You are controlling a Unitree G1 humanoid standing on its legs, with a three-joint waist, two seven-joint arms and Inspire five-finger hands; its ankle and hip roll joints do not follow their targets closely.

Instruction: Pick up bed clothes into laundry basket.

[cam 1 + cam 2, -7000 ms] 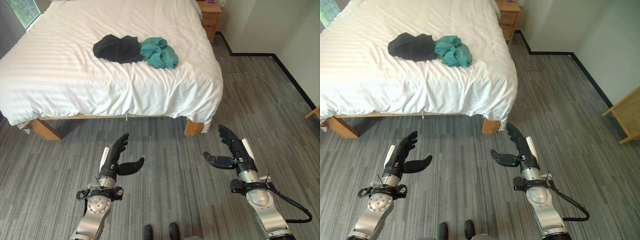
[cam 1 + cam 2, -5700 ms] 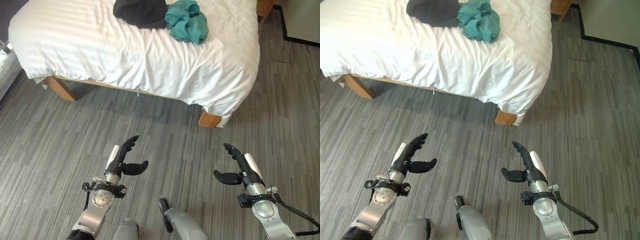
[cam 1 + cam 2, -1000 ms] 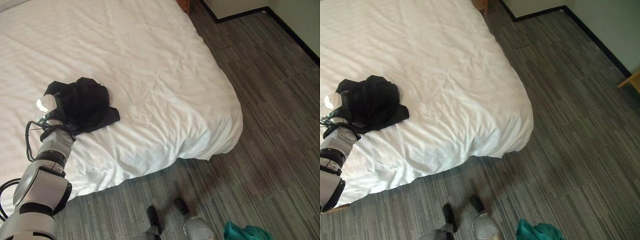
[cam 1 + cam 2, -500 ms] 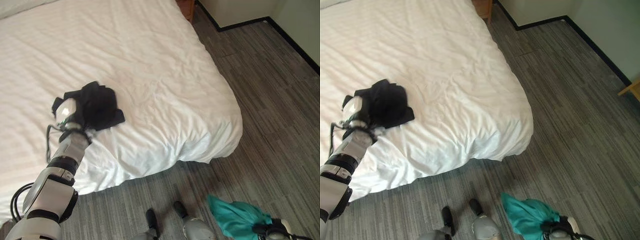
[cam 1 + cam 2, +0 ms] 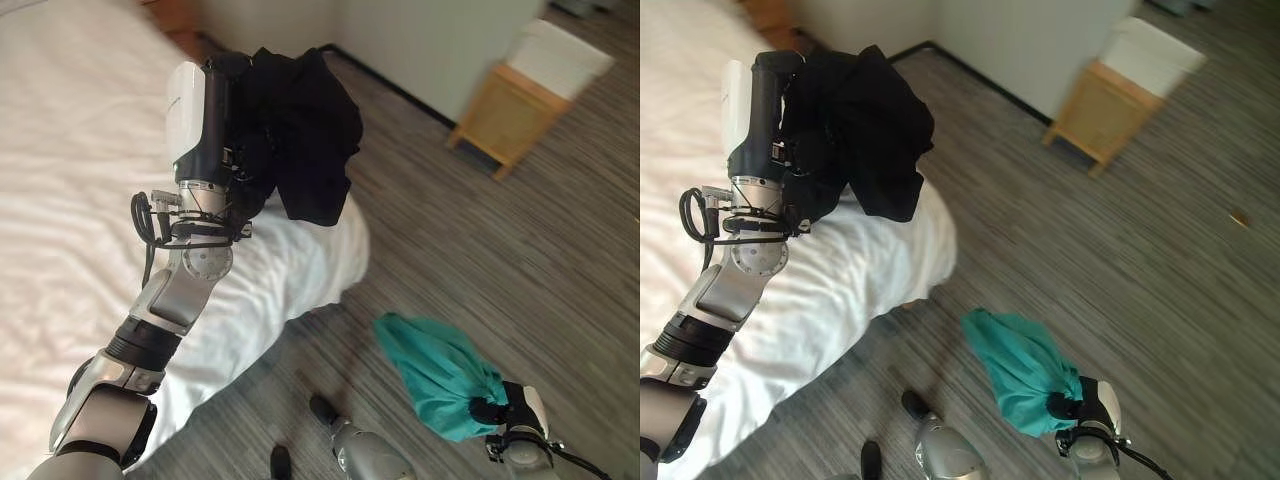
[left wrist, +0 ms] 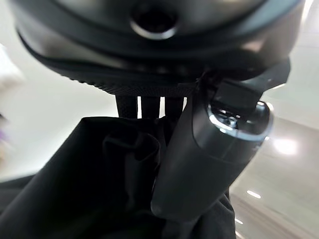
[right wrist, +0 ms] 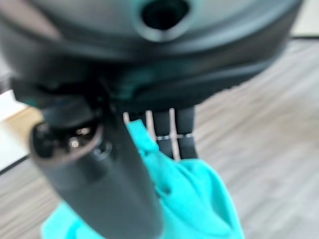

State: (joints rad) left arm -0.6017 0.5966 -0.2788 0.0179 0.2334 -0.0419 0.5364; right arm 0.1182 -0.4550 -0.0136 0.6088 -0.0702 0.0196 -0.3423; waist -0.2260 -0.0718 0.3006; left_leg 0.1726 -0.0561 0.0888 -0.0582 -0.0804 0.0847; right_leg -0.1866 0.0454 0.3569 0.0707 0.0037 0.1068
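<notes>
Left hand [image 5: 215, 110] raised high over the bed's corner, fingers and thumb curled into the black garment [image 5: 305, 135]; grip confirmed at the left wrist, thumb pressed across bunched dark cloth. Garment lifted clear of the bed [image 5: 70, 200], draped over the hand and hanging off its far side, loose folds dangling above the bed's corner.

Right hand [image 5: 1092, 405] held low over the floor [image 5: 500, 260], off the bed's corner, fingers closed on a gathered end of the teal garment [image 5: 1015, 365]; grasp confirmed at the right wrist, cloth bunched between thumb and fingers. Teal garment suspended from that hand, its free end spread out toward the bed, clear of the mattress; contact with the floor not determinable.

Progress: both pieces off the bed and secured, one per hand. No further clothing noted on the visible part of the bed. Pick-up judged done. Deposit outstanding: neither piece in a basket. Wooden-framed bin with white liner [image 5: 535, 90] standing by the far wall, well apart from both hands; probably the laundry basket, not verified. Carry and release left to do.
</notes>
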